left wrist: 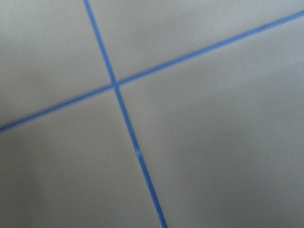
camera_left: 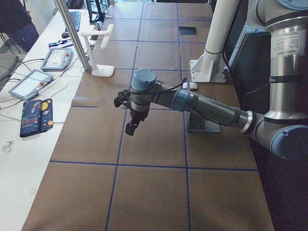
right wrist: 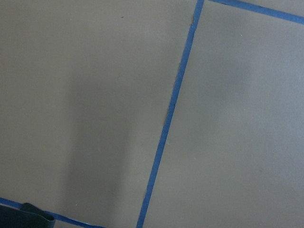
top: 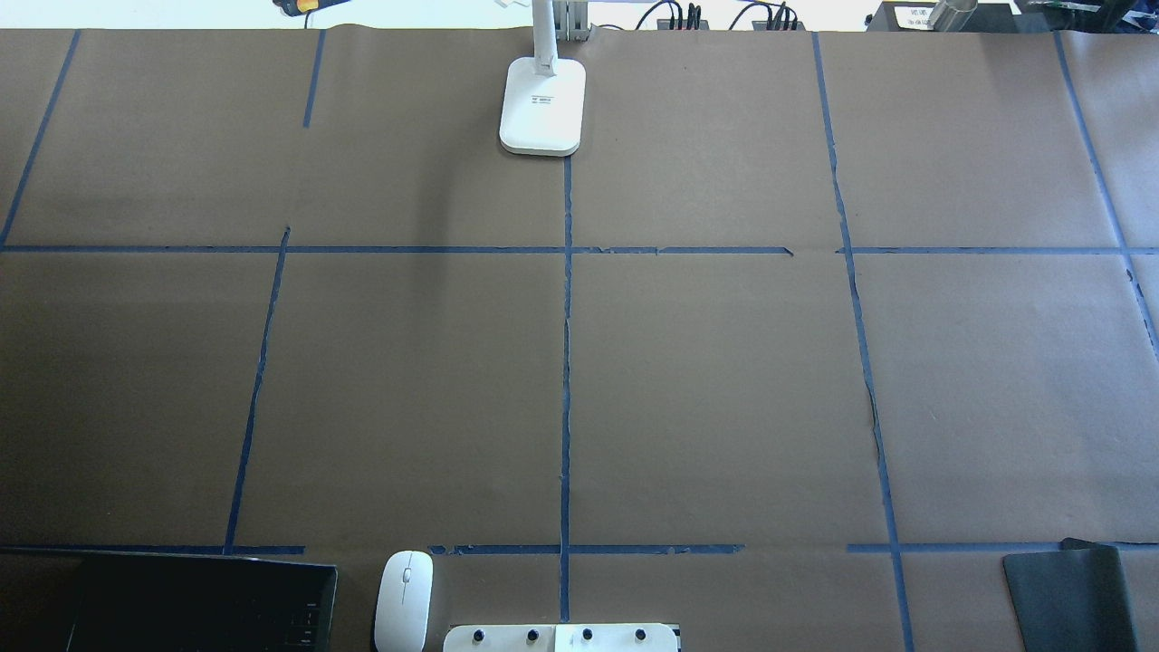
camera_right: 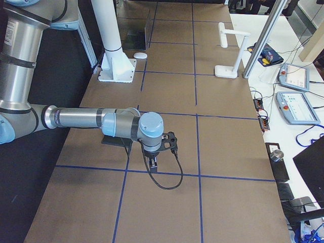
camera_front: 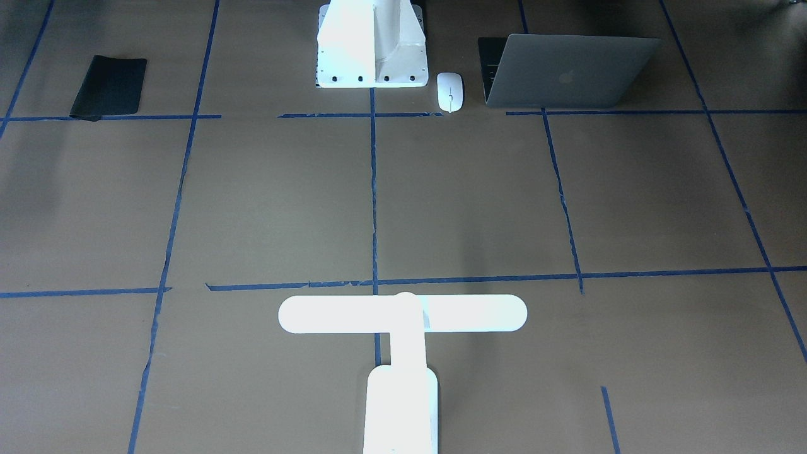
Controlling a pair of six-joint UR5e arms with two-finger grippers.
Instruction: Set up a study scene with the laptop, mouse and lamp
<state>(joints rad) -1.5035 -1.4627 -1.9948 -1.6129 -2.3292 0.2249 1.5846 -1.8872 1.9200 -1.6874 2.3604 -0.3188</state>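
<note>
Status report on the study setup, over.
Both aloft, left gripper and right gripper, open or shut unclear. Open laptop beside mouse by pedestal; lamp far side. Nothing blocking seen.

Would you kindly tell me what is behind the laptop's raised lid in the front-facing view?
Only a dark strip of keyboard shows past the lid edge of the laptop. The lid hides the rest of the deck, so anything lying there cannot be seen.

place: robotics lab | table [top: 724, 380]: papered; blue tape grid [top: 566, 362] | teach pendants [camera_right: 293, 76] beside table; bolted pedestal [camera_front: 372, 44] at table edge
</note>
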